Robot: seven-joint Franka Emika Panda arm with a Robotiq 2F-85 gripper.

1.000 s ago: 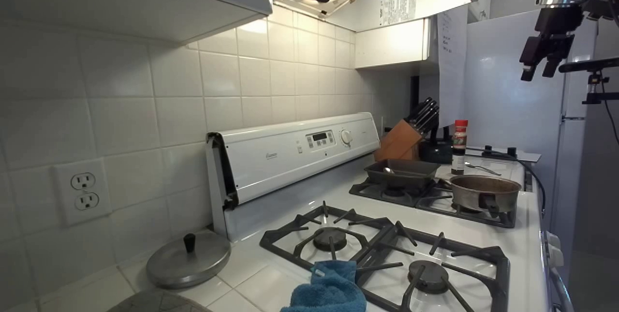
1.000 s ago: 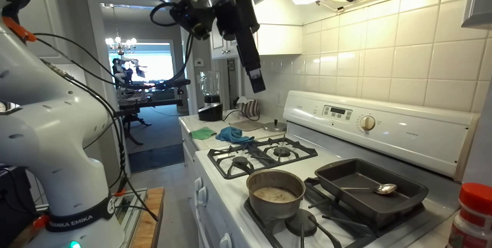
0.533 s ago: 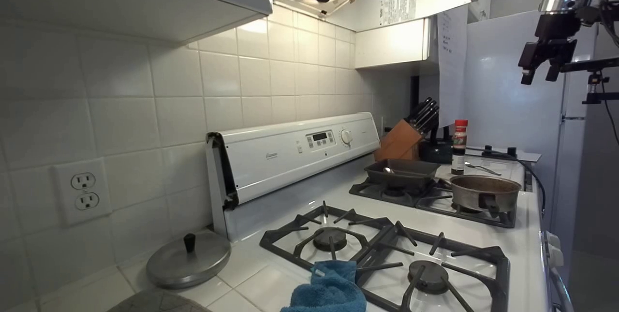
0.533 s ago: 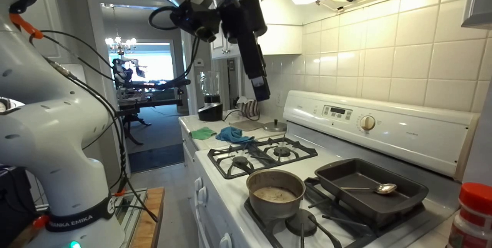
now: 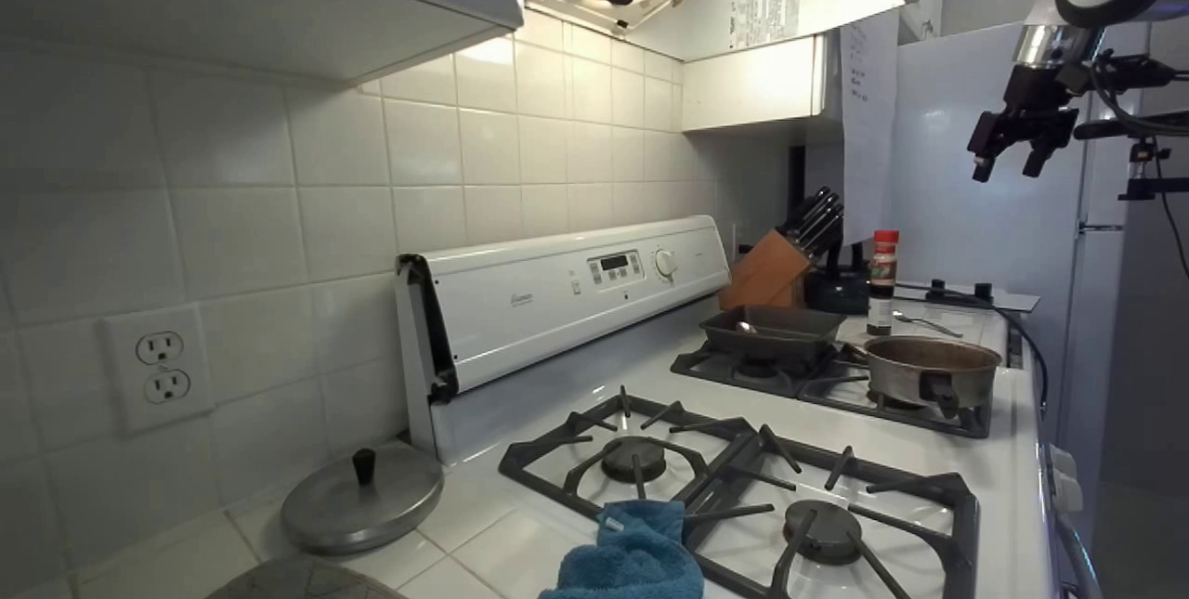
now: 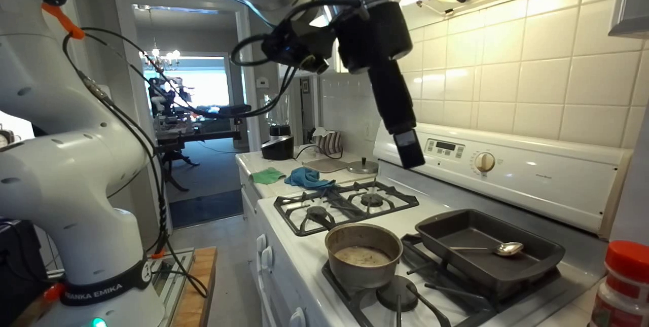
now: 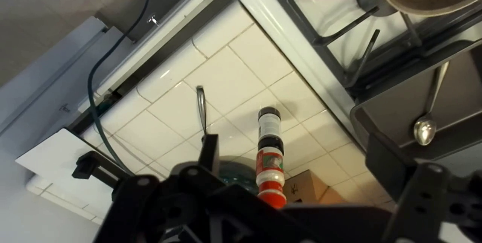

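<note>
My gripper (image 5: 1008, 172) hangs in the air, open, with nothing between its fingers; in an exterior view the gripper (image 6: 409, 152) appears above the stove. Looking down in the wrist view, the gripper (image 7: 295, 152) has its fingers wide apart. Framed between them, well beyond the tips, a red-lidded shaker (image 7: 270, 160) is stacked on a black-capped jar (image 7: 269, 125) on the tiled counter. A metal utensil (image 7: 202, 107) lies beside the stack. On the stove sit a saucepan (image 6: 362, 266) with some residue inside and a dark baking pan (image 6: 466, 230) holding a spoon (image 6: 507, 249).
A knife block (image 5: 766, 274) and dark kettle (image 5: 836, 291) stand behind the jars. A pot lid (image 5: 362, 501), blue towel (image 5: 632, 553), green cloth (image 6: 267, 175) and blender (image 6: 278, 142) are on the far counter. The range hood (image 5: 790, 9) overhangs the stove. A cable (image 7: 94, 81) crosses the counter edge.
The arm has moved down; the gripper shifted rightward in an exterior view where the robot base shows, and slightly leftward where the fridge shows. The jaws stay open; the kitchen things have not moved.
</note>
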